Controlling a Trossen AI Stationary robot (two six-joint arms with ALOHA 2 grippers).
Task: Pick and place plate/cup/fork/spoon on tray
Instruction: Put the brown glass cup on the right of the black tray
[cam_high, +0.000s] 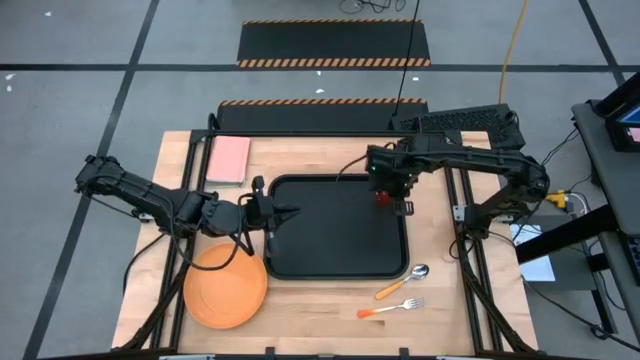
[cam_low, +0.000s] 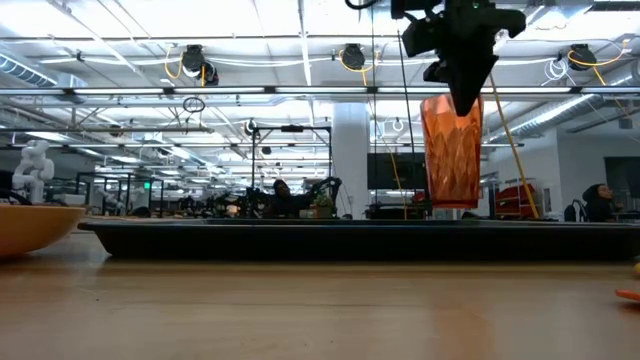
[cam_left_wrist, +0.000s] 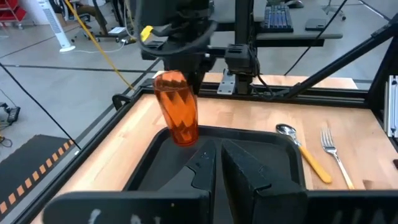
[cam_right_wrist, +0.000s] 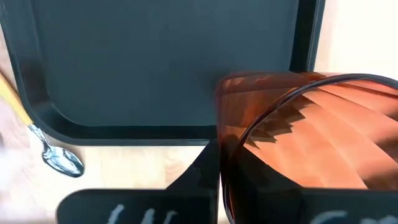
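Your right end effector (cam_low: 466, 100) is clamped on the cup's (cam_low: 452, 150) rim, holding it above the tray (cam_high: 300, 262), toward its 2 o'clock corner; next, lower and release; left end effector (cam_high: 290, 212) waits closed at 9 o'clock.

Even, bright overhead illumination from rows of ceiling strip lights in the room beyond the table, seen in the low view. The translucent dark-orange plastic tumbler (cam_low: 452, 150) glows where light passes through it. The near wooden tabletop (cam_low: 300, 310) is soft and out of focus. The shiny silver spoon bowl (cam_right_wrist: 64, 162) is fairly sharp.
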